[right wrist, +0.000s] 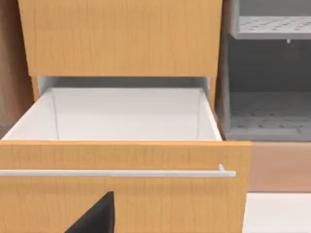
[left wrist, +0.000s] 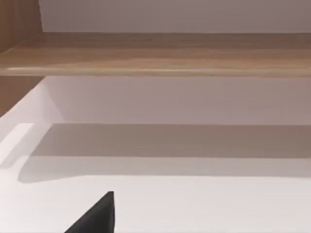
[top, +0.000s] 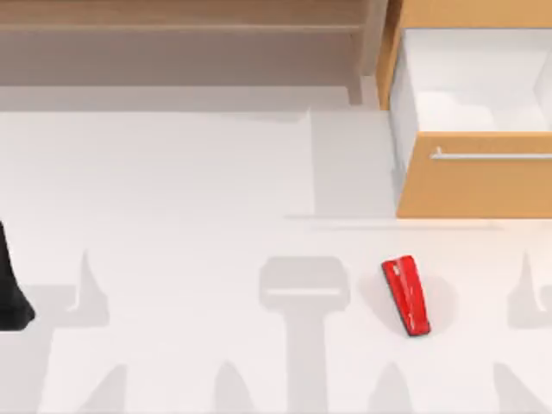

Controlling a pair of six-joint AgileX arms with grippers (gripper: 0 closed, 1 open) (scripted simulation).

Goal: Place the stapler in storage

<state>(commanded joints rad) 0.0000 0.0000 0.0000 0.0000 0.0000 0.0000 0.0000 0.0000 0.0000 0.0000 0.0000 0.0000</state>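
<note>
From above, you see the stapler (top: 406,295) lying flat on the white table (top: 172,198), toward the right side, near the front panel of the storage drawer (top: 483,185) but clear of it. The stapler is a small glossy red wedge, long and narrow, with a dark edge along its base, its length running roughly toward the drawer and tilted a little. Your left arm (top: 10,289) sits parked at the table's far left edge, well apart from the stapler. The right wrist view gives you what the top view cannot: the drawer face-on, pulled open, its white interior bare, the thin silver bar handle (right wrist: 116,173) across the light-brown front, and a grey shelf compartment (right wrist: 269,111) beside it. A dark finger tip (right wrist: 99,216) of the right gripper shows close to the drawer front; whether that gripper is released or clenched, you cannot tell. The left wrist view looks at the long wooden shelf unit (left wrist: 155,53) over bare table, with one dark finger tip (left wrist: 99,216) showing; its grip state cannot be told either.
</note>
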